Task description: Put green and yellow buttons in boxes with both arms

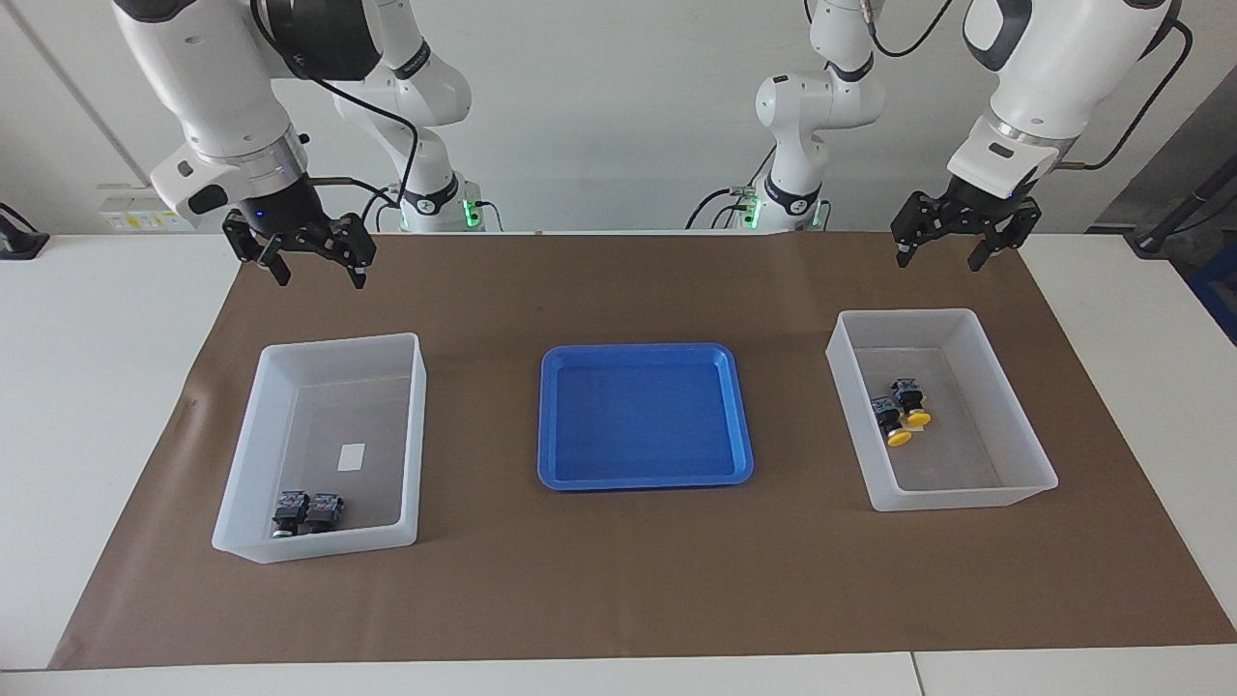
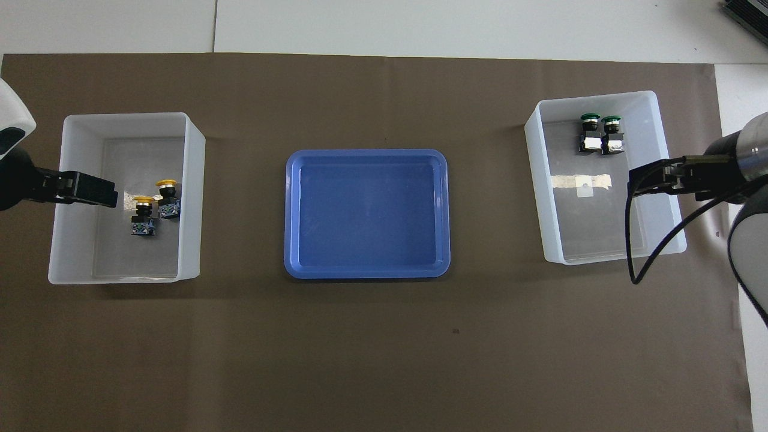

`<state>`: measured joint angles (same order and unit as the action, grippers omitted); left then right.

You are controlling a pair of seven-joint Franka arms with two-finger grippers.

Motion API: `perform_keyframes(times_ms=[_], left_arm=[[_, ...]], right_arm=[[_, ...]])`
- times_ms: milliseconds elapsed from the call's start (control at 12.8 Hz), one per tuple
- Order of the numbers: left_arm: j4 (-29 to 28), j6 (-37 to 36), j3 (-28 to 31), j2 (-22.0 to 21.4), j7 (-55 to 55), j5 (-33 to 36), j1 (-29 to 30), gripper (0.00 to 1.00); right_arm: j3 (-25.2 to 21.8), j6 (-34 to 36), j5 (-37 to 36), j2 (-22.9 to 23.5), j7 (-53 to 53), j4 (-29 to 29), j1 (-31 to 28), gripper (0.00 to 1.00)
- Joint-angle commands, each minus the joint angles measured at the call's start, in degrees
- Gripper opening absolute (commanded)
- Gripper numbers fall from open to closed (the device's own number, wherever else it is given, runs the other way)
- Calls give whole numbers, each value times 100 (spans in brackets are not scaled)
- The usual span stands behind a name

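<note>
Hands [image 1: 308,261] [image 1: 952,244] open; label [image 1: 352,456] seemingly blank.

One camera sits high across the surface [image 1: 618,599], facing both robots and taking in their bases. The other hangs high above the robots' end, looking steeply down and forward. Both share the brown mat [image 2: 384,336], blue tray [image 1: 645,416] and two bins

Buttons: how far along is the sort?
Looks done. Two yellow buttons lie in the box at the left arm's end, two green buttons in the other box. The blue tray holds nothing. Left gripper and right gripper hang open, holding nothing.
</note>
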<state>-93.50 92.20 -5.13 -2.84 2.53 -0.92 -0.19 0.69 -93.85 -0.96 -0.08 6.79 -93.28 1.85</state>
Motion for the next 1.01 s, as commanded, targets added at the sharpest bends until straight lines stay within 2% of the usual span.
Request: perform_keyframes(times_ms=[0,935], left_arm=[[384,-351,-6,81,-25,-101,36,100],[271,-272,-23,29,-34,-101,36,100]], right_arm=[[-16,-2,-18,-71,104,-76,-36,100],[-16,-2,-27,-80,104,-94,-124,100]])
